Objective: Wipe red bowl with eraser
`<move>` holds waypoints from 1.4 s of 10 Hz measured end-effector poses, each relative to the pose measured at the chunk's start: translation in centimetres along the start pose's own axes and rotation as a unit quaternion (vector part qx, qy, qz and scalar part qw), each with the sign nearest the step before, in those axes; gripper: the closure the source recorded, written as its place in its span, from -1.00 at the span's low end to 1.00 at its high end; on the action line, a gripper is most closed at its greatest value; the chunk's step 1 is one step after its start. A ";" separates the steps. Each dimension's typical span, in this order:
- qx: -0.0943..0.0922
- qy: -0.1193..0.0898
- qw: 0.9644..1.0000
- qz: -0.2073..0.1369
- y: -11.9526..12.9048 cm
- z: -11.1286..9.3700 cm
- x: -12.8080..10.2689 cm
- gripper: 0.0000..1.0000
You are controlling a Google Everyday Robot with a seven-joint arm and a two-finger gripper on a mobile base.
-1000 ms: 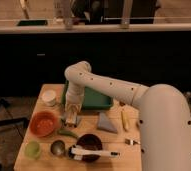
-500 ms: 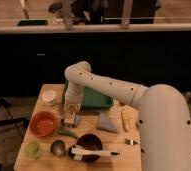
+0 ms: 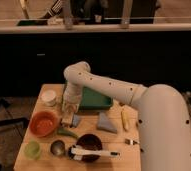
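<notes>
The red bowl [image 3: 43,123] is orange-red, wide and shallow, and stands at the left of the wooden table [image 3: 114,162]. My gripper [image 3: 67,118] hangs straight down from the white arm, just right of the bowl's rim and low over the table. A small tan-beige block, the eraser [image 3: 66,120], shows at the gripper's tip. It is held above the table. A blue-grey pad [image 3: 77,120] lies just right of it.
A green tray [image 3: 95,99] is behind the gripper and a white cup [image 3: 49,97] at the back left. A grey triangular piece [image 3: 106,123] and a yellow object [image 3: 124,120] lie to the right. In front are a green cup [image 3: 33,149], a metal spoon [image 3: 57,147] and a dark bowl with a white brush [image 3: 89,148].
The gripper has shifted slightly left, toward the red bowl's right rim. Nothing else on the table has moved.
</notes>
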 end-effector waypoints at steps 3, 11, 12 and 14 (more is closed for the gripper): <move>0.022 0.008 0.999 0.035 -4.2 1.0 -1.1 1.00; 0.011 0.046 0.989 0.137 -6.1 3.3 -1.8 1.00; 0.010 0.046 0.989 0.138 -6.0 3.3 -1.7 1.00; -0.004 0.059 0.987 0.148 -6.1 3.2 -1.8 1.00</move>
